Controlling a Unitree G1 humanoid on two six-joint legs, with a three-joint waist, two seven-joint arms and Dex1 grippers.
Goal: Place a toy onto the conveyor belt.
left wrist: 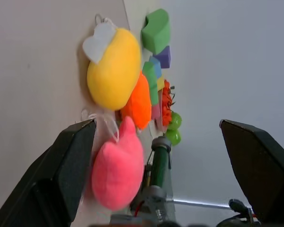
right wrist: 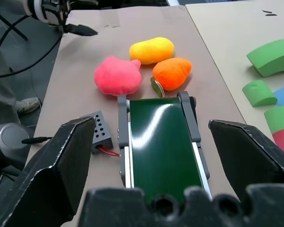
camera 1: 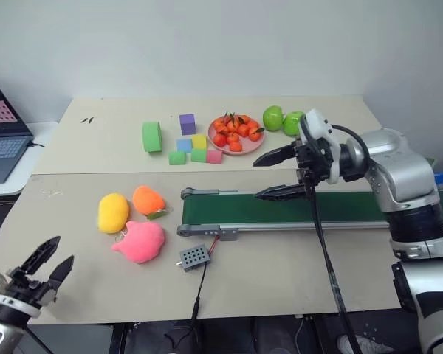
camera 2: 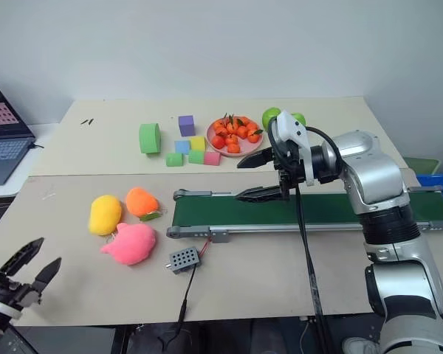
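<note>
The head views show the pink toy (camera 1: 139,242) on the table beside the conveyor belt (camera 1: 280,210). The left gripper (camera 1: 48,264) and right gripper (camera 1: 280,173) are both released, holding nothing. The right wrist view shows the belt's end up close.

Three plush toys (camera 1: 133,218), two green apples (camera 1: 283,119), about six foam blocks (camera 1: 183,140).

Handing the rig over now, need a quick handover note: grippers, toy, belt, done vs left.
Left gripper: open, empty, low at the table's near left corner, short of the toys.
Right gripper: open, empty, hovering above the conveyor belt.
Pink toy: on the table just off the belt's left end, beside the yellow plush and orange plush.
Done: nothing; the belt carries nothing.
Left: grasp the pink toy, lift it, set it on the belt, release.
</note>
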